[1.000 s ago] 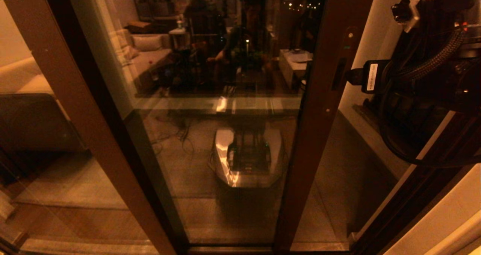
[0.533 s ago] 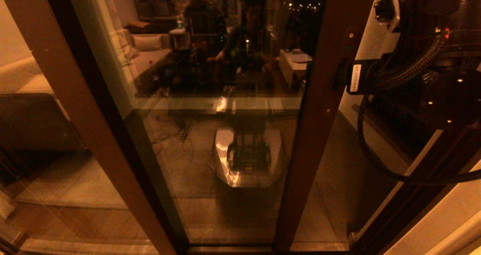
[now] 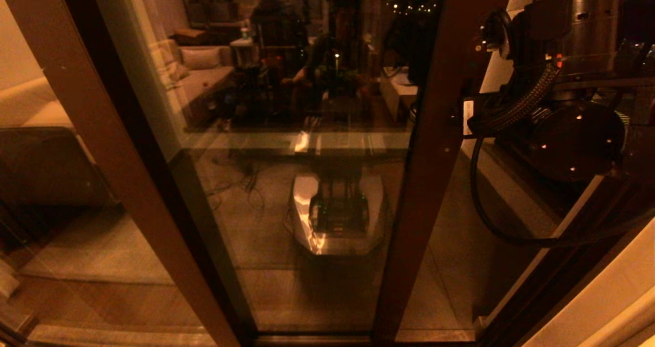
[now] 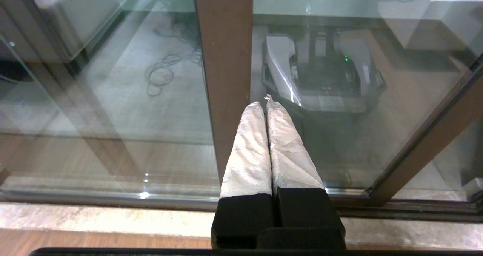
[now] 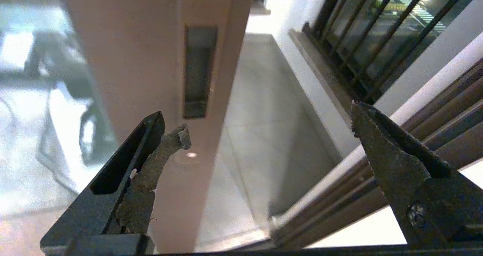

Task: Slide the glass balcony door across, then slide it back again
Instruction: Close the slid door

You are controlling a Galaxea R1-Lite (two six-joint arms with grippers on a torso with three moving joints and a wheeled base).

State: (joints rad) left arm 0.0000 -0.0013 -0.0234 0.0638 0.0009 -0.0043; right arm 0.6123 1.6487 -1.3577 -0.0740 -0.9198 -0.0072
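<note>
The glass balcony door (image 3: 307,147) fills the head view, a reflective pane in a dark brown frame. Its right upright rail (image 3: 435,147) carries the slim handle slot (image 5: 198,71), which my right arm (image 3: 563,111) covers in the head view. My right gripper (image 5: 260,131) is open and empty, close to the rail just below the slot. One finger (image 5: 151,161) lies in front of the rail, the other (image 5: 385,161) over the opening beside it. My left gripper (image 4: 266,103) is shut on nothing, low down, pointing at a brown upright (image 4: 226,59) and the glass.
Right of the rail a gap shows the balcony floor (image 5: 256,108) and the dark outer railing (image 5: 369,29). The door jamb and its tracks (image 5: 377,180) run along the gap's right side. The floor track (image 4: 113,195) lies under the glass. My own base is reflected (image 3: 337,214) in the pane.
My right arm has swung left, until its wrist covers the handle slot on the rail. The door itself has not shifted.
</note>
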